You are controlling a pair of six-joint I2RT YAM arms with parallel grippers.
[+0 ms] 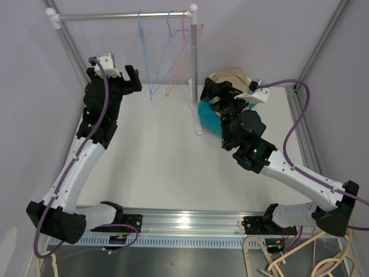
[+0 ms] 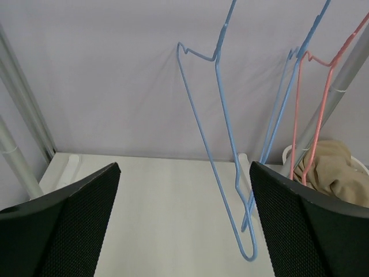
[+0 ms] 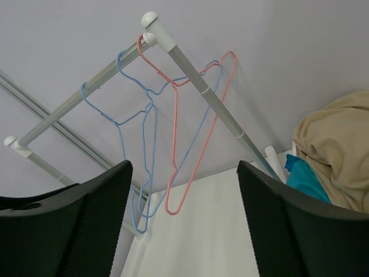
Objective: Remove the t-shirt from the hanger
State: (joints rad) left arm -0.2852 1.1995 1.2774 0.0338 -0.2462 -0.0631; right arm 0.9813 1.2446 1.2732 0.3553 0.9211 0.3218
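Observation:
Three bare wire hangers hang on the rail [image 1: 115, 16]: two blue hangers [image 1: 151, 92] and a pink hanger [image 3: 173, 212]. A beige t-shirt [image 1: 230, 76] lies crumpled on a teal garment [image 1: 207, 115], right of the rack post [image 1: 195, 63]. My left gripper [image 1: 134, 78] is open at rack height. In its wrist view [image 2: 184, 231] the nearest blue hanger [image 2: 249, 257] dangles just inside the right finger, touching nothing. My right gripper [image 1: 212, 91] hovers open and holding nothing over the heap, pointed at the hangers [image 3: 184, 225]. The beige t-shirt [image 3: 334, 150] sits beside its right finger.
The rack's foot [image 1: 196, 124] stands on the white table [image 1: 155, 156] beside the heap. Purple cables loop from both arms. Grey frame bars run along the side walls. Spare wooden hangers [image 1: 300, 259] lie below the front rail.

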